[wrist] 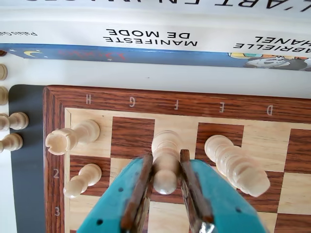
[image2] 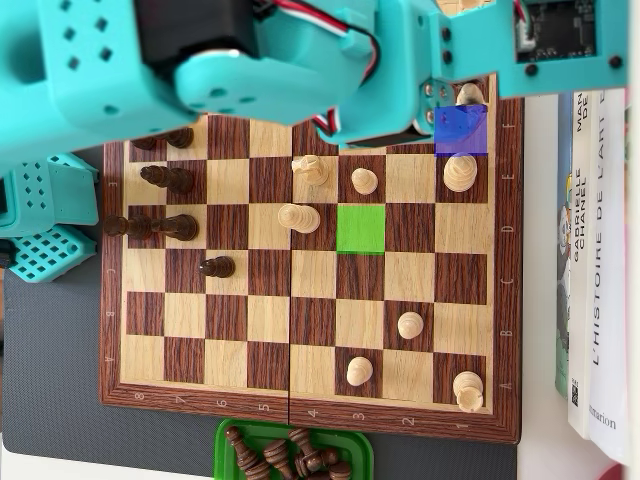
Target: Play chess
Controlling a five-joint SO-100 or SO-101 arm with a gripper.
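In the wrist view my gripper (wrist: 165, 156) is shut on a pale wooden chess piece (wrist: 166, 160) with a round head, which stands on a light square under the letter F in the chessboard's (wrist: 146, 103) edge row. Both brown pads press its sides. In the overhead view the teal arm (image2: 300, 60) covers the board's top edge, and the piece's head (image2: 470, 95) peeks out beside a blue-marked square (image2: 461, 135). A green-marked square (image2: 360, 228) lies two files lower and two ranks left.
A pale rook (wrist: 70, 137) and pawn (wrist: 82, 179) stand to the left of the held piece, and a tall pale piece (wrist: 238, 165) to its right. Books (wrist: 155, 34) lie past the board edge. Dark pieces (image2: 165, 225) stand on the board's left side, with more in a green tray (image2: 355, 445).
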